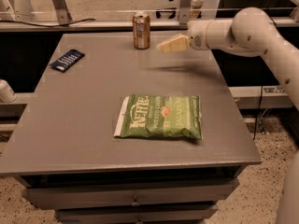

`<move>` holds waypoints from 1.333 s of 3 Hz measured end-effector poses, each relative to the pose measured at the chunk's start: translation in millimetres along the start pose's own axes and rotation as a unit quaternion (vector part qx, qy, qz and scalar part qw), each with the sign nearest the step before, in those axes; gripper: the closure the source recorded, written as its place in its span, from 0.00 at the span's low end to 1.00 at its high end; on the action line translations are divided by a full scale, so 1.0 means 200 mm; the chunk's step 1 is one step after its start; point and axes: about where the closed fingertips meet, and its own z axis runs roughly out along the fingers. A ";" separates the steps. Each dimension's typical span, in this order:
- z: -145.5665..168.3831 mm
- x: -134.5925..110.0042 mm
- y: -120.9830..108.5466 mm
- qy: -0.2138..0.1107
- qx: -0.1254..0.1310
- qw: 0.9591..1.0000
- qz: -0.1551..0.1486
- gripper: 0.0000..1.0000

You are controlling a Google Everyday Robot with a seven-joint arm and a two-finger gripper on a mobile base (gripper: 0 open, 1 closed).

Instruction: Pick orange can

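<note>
Stand-off at the far edge: my claw [163,45] hangs in the air just right of the orange can [141,30], its cream tip pointed at the can's side and apart from it. I cannot tell how far open the claw is, and it touches nothing. Behind it my white arm [247,29] runs in from the right, level with the can. On the grey table [84,106] directly beneath the claw lies a soft shadow [163,69].

The orange can stands upright near the middle of the back edge, its silver top rim catching the light. Well forward of it, on the near half of the table, a green chip bag [160,117] lies flat with its printed face up. A dark-blue packet [67,60] lies flat near the left edge, well apart from both can and bag. Below the table's front edge sits a drawer [135,202] with a small knob. Metal frame legs [58,3] rise behind the table.
</note>
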 end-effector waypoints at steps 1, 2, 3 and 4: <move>0.20 -0.10 -0.05 -0.023 -0.010 1.000 -0.004 0.00; 0.39 -0.16 -0.06 -0.033 -0.022 0.999 -0.002 0.00; 0.54 -0.18 -0.04 -0.038 -0.034 0.999 0.006 0.00; 0.63 -0.19 -0.02 -0.041 -0.042 0.998 0.013 0.18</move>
